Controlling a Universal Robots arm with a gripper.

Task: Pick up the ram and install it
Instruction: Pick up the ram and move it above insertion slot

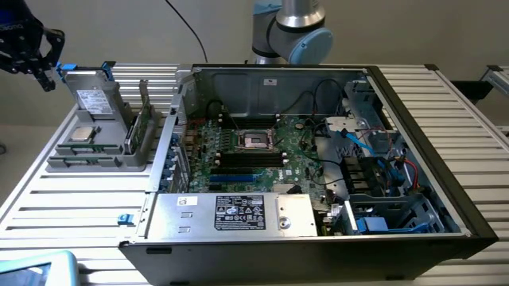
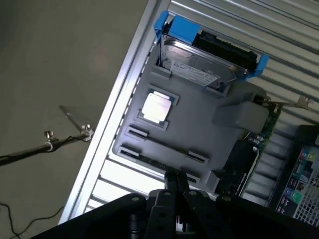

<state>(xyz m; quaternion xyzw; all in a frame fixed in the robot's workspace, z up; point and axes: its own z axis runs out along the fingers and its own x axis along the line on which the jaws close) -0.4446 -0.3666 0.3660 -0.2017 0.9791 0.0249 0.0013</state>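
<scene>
The ribbed metal desk (image 1: 71, 205) is pale silver, striped by its slats. On it, the moulded plastic holder tray (image 1: 99, 164) is flat grey, carrying a shiny silver square processor chip (image 1: 82, 133) and a silver hard drive (image 2: 194, 62) in a bright blue bracket (image 2: 182, 30). The open computer case (image 1: 278, 262) is black, its motherboard (image 1: 296, 159) green, and its bare-silver power supply box (image 1: 294, 215) wears a black label (image 1: 238, 213). The tool (image 2: 175, 185) is black.

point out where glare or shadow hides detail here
Exterior view: glare whitens the slatted table nearest the camera; the computer case is shadowed around its drive bays. Wrist view: glare on the slats beside the grey tray; the gripper is a dark silhouette.
</scene>
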